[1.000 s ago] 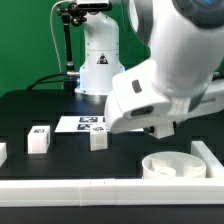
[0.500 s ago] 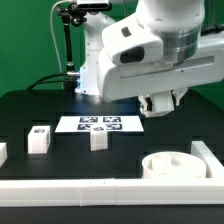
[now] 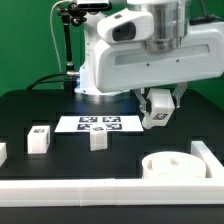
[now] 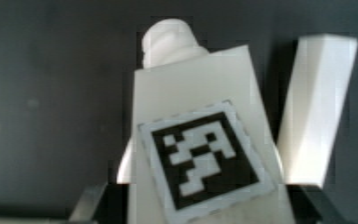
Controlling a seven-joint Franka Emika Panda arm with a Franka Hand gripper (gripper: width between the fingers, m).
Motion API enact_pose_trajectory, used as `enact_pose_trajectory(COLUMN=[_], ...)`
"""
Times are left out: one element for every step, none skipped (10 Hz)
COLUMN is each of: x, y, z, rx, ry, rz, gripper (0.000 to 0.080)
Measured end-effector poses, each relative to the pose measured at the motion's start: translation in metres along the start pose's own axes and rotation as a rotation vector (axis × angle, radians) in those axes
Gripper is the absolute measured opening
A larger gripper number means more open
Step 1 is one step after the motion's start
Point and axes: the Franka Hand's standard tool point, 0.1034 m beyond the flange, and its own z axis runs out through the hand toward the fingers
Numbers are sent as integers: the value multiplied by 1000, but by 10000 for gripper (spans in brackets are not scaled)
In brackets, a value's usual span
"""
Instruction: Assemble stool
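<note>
Gripper (image 3: pixel 159 105) has risen, apparently holding leg block (image 3: pixel 156 116) aloft.

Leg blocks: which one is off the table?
The leg block held in the gripper, raised at the exterior view's right; the others stand on the table.

The leg block (image 4: pixel 190 100) is blurred and cut off by the wrist view's edge.

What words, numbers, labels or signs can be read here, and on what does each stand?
No words or numbers can be read.
Square black-and-white tag on the held leg block: pattern only, no text.
Tags on the leg block at the exterior view's left, the middle leg block and the marker board: too small to make out.
</note>
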Motion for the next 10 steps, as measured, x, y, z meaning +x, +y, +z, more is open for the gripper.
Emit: enact_pose_trajectory(x=[10,11,15,16,20,18,27,40,45,44], y=[2,5,7,9,12,13,14,10,8,9], z=[-3,-1,-1,1,0,2,-6,-11,-11,-10], rx=[10,21,6,-6,-26,-15,3,15,17,16], ry=[84,147,220,271,358,341,346,368,375,373], rz=[13,40,39,39,37,46,60,67,65,66], gripper=[324,324,324,325,325,325,325,325,325,325])
